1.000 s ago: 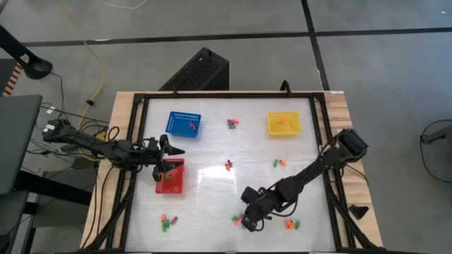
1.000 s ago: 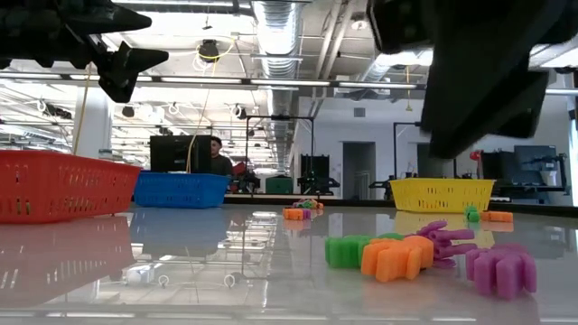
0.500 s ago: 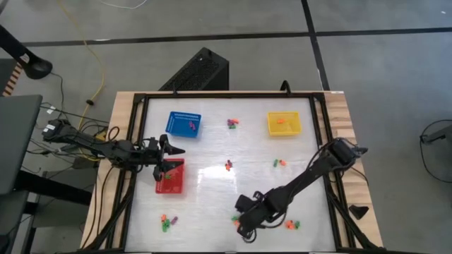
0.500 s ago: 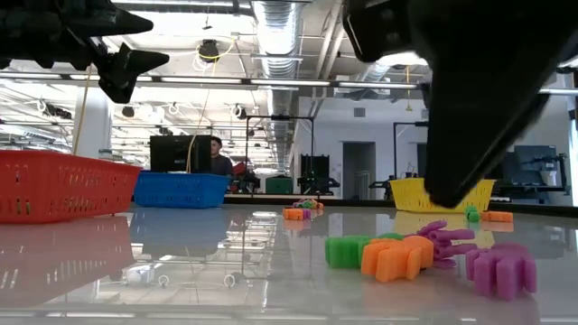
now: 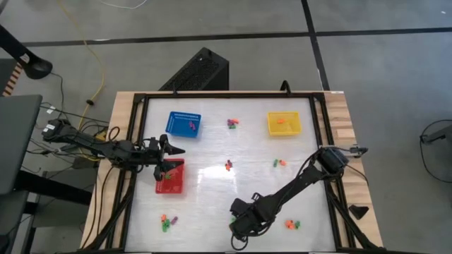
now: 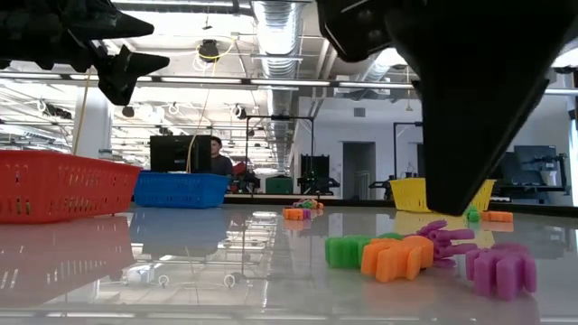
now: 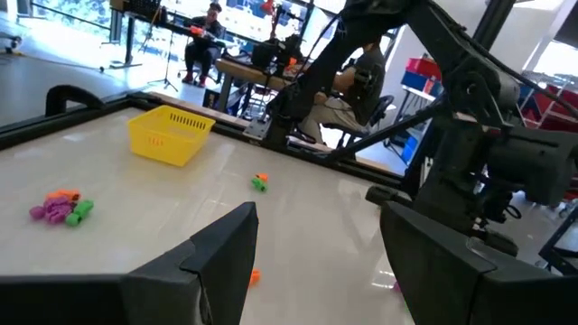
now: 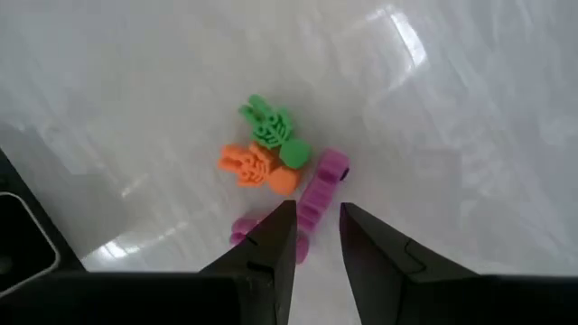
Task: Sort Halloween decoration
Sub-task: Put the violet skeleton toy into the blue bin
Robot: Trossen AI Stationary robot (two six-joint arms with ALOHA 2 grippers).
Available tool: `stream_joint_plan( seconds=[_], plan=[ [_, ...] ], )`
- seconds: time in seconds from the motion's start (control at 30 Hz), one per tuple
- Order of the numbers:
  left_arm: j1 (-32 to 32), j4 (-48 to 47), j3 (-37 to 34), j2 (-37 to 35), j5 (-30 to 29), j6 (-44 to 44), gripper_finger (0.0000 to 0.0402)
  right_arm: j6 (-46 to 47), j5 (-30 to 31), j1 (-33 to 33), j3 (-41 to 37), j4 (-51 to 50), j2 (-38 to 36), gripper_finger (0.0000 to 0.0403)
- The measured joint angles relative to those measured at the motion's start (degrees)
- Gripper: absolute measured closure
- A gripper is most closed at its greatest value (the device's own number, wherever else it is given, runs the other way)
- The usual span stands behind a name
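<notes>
The right gripper [image 5: 239,227] hangs low over the near middle of the white table [image 5: 212,183], above a small cluster of plastic trinkets: a green one [image 8: 271,129], an orange one [image 8: 253,168] and a purple one [image 8: 318,191]. Its fingers [image 8: 271,244] stand a little apart, with the purple trinket's end between the tips, probably to take that piece alone. Other little groups lie scattered over the table. The left gripper [image 5: 169,156] waits above the red mesh basket [image 5: 170,180] at the left edge, fingers wide apart and empty. The blue mesh basket [image 5: 183,125] and the yellow mesh basket [image 5: 284,123] stand far, one for each colour I suppose.
</notes>
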Motion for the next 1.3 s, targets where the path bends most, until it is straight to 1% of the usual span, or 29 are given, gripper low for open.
stream_joint_plan(
  seconds=[0.2, 0.33, 0.47, 0.6, 0.7, 0.8, 1.0, 1.13, 1.3],
  plan=[
    [0.0, 0.1, 0.0, 0.0, 0.0, 0.0, 0.0175, 0.7, 0.2, 0.0, -0.4, 0.2, -0.1, 0.0284],
    [0.0, 0.1, 0.0, 0.0, 0.0, -0.3, 0.0175, 0.7, 0.5, 0.0, -2.1, 1.9, -0.1, 0.0284],
    [0.0, 0.1, 0.0, 0.0, 0.0, -0.3, 0.0175, 0.7, 0.6, 0.0, -5.0, 7.8, -0.2, 0.0284],
    [0.0, 0.1, 0.0, 0.0, 0.0, -0.3, 0.0175, 0.7, 0.9, 0.0, -6.2, 9.2, -0.3, 0.0284],
    [0.0, 0.1, 0.0, 0.0, 0.0, -0.3, 0.0175, 0.6, 2.2, -0.2, -6.4, 8.4, -0.2, 0.0289],
    [0.0, 0.0, 0.0, 0.0, 0.0, -0.3, 0.0175, -0.4, 2.7, -0.5, -6.5, 8.1, -0.1, 0.0304],
    [0.0, -0.1, 0.0, 0.0, 0.0, -0.4, 0.0175, -6.2, 3.3, -1.6, -6.5, 7.1, -0.2, 0.0345],
    [0.0, -0.4, 0.0, 0.0, 0.0, -0.5, 0.0175, -10.7, 3.0, -3.4, -6.2, 6.5, -0.5, 0.0346],
    [0.0, -0.5, 0.0, 0.0, -0.1, -0.5, 0.0175, -17.9, 3.3, -6.8, -3.0, 4.7, -0.5, 0.0346]
  ],
)
